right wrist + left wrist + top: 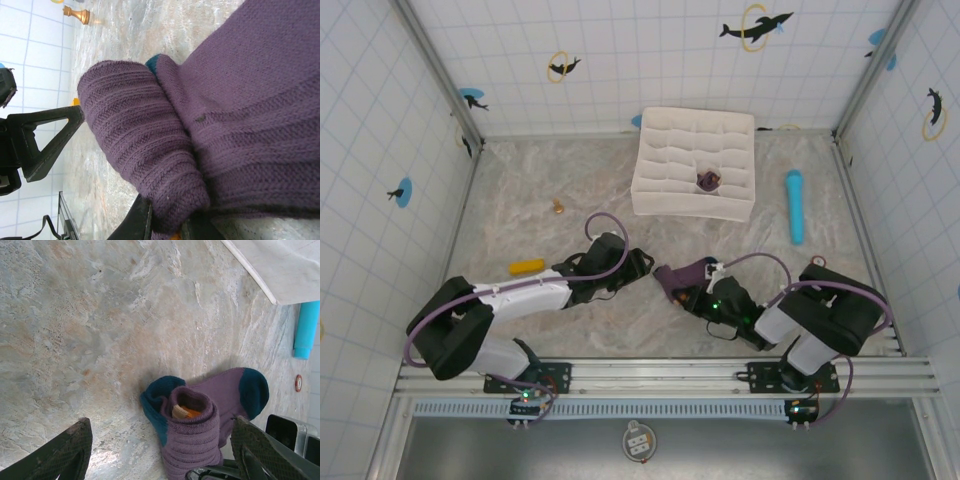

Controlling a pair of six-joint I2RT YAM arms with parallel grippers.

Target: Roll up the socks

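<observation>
The purple ribbed socks point(682, 274) lie together near the table's middle front, partly rolled. In the left wrist view the roll point(192, 432) faces me end on, with orange and tan fabric in its core, dark teal wrapped at its left and a flat tail ending in teal point(254, 390). My right gripper point(698, 292) is shut on the roll's end; in its wrist view the fingers point(142, 225) pinch the roll point(140, 145) from below. My left gripper point(638, 264) stands open just left of the socks, its fingers point(65, 452) wide either side of the roll without touching it.
A white divided organizer point(680, 130) stands at the back, a dark purple bundle point(708, 181) in one compartment. The light blue cylinder point(794, 205) lies to its right. A yellow object point(527, 267) and a small wooden chess pawn point(558, 207) sit on the left.
</observation>
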